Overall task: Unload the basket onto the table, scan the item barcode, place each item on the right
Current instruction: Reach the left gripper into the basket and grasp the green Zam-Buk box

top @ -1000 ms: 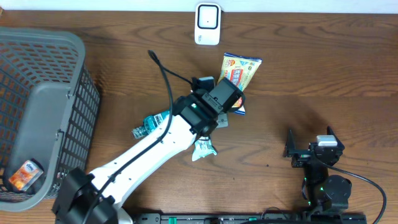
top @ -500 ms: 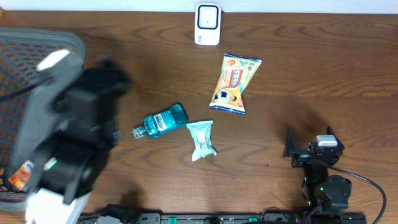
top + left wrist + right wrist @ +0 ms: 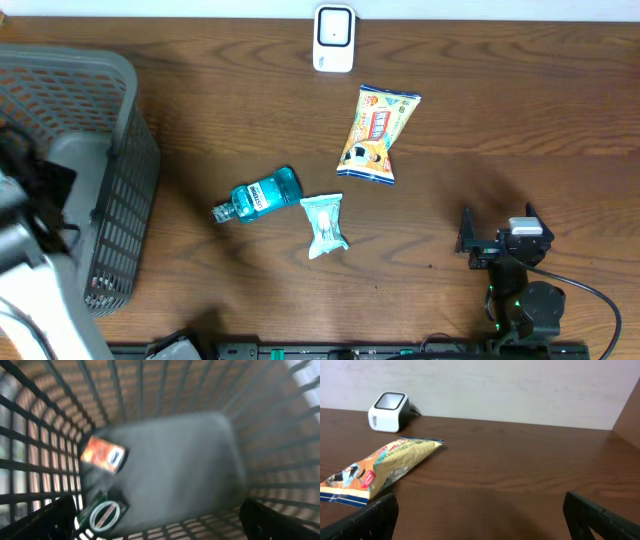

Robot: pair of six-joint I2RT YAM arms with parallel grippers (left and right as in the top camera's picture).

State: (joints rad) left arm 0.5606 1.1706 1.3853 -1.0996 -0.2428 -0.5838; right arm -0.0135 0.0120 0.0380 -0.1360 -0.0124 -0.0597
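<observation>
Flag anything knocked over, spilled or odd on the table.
Only the blue bottle stands out: it lies on its side beside the pale pouch, not upright. No spill shows around it.

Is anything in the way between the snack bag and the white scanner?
No, nothing visible. Only bare table lies between the snack bag and the scanner. The blue bottle and small packet lie farther away.

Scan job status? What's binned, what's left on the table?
Not done yet: an orange packet and a dark green pack lie in the basket. In hand: nothing; left fingers stand open over the basket, right fingers open and parked. Left: snack bag, blue bottle and teal sachet lie on the table near the scanner.
</observation>
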